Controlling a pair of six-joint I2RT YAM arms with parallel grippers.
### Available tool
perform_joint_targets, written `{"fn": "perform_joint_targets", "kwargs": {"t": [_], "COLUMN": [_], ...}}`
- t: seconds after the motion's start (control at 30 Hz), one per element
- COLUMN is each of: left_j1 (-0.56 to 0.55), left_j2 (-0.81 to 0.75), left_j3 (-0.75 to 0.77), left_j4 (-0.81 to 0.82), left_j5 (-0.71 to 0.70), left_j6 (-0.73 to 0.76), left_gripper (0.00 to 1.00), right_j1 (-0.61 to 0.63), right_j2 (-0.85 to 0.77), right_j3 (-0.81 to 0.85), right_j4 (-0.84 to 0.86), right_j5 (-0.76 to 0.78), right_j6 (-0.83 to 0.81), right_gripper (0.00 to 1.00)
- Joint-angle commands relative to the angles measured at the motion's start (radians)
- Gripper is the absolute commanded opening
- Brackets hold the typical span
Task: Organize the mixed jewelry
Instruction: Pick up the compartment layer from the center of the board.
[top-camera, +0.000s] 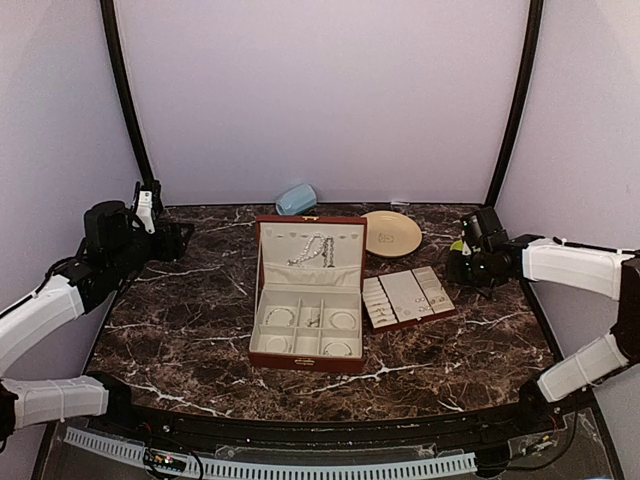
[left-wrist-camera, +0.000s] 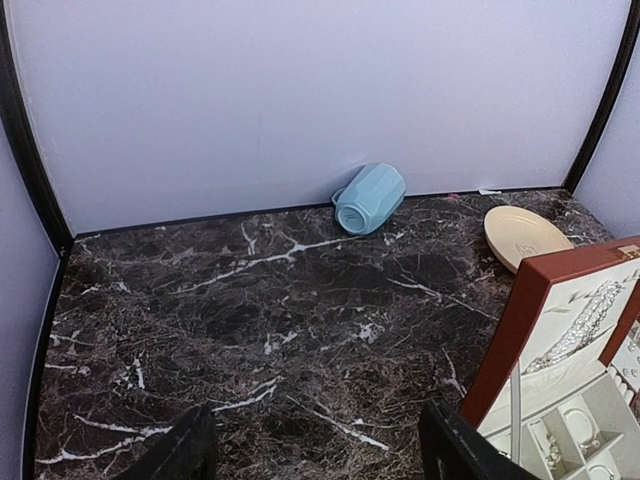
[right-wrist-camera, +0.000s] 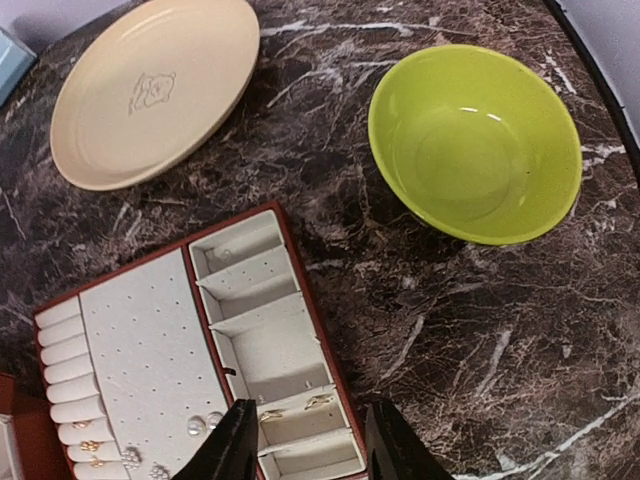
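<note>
The red-brown jewelry box (top-camera: 306, 362) stands open at the table's centre. A white pearl strand (top-camera: 312, 250) hangs in its lid, also in the left wrist view (left-wrist-camera: 580, 325). Bracelets (top-camera: 343, 320) lie in its compartments. The cream slotted tray (top-camera: 403, 293) lies to its right. In the right wrist view the tray (right-wrist-camera: 140, 340) holds small gold earrings (right-wrist-camera: 318, 401), pearl studs (right-wrist-camera: 200, 424) and rings (right-wrist-camera: 88, 424). My right gripper (right-wrist-camera: 312, 450) is open and empty above the tray's right column. My left gripper (left-wrist-camera: 315, 455) is open and empty over bare marble, left of the box (left-wrist-camera: 530, 330).
A cream plate (right-wrist-camera: 150, 90) lies behind the tray and a green bowl (right-wrist-camera: 475, 140) to its right, both empty. A light-blue cup (left-wrist-camera: 368, 197) lies on its side by the back wall. Black frame posts stand at the back corners.
</note>
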Motion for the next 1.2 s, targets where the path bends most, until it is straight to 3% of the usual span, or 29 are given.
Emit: {"fn": "perform_joint_targets", "kwargs": {"t": [0.0, 0.57, 1.17], "left_j1": [0.006, 0.007, 0.007], "left_j2": [-0.062, -0.058, -0.050], "left_j3": [-0.028, -0.039, -0.045], "left_j4": [0.027, 0.027, 0.034], "left_j5": [0.021, 0.026, 0.037], "left_j6": [-0.024, -0.036, -0.044], "left_gripper": [0.72, 0.72, 0.72], "right_j1": [-0.005, -0.048, -0.049], "right_j2": [0.068, 0.310, 0.390], "right_j3": [-0.030, 0.089, 0.143], "right_j4": [0.030, 0.086, 0.045], "right_j5": [-0.025, -0.042, -0.056], "right_j6": [0.006, -0.128, -0.199], "right_gripper": [0.35, 0.25, 0.02]}}
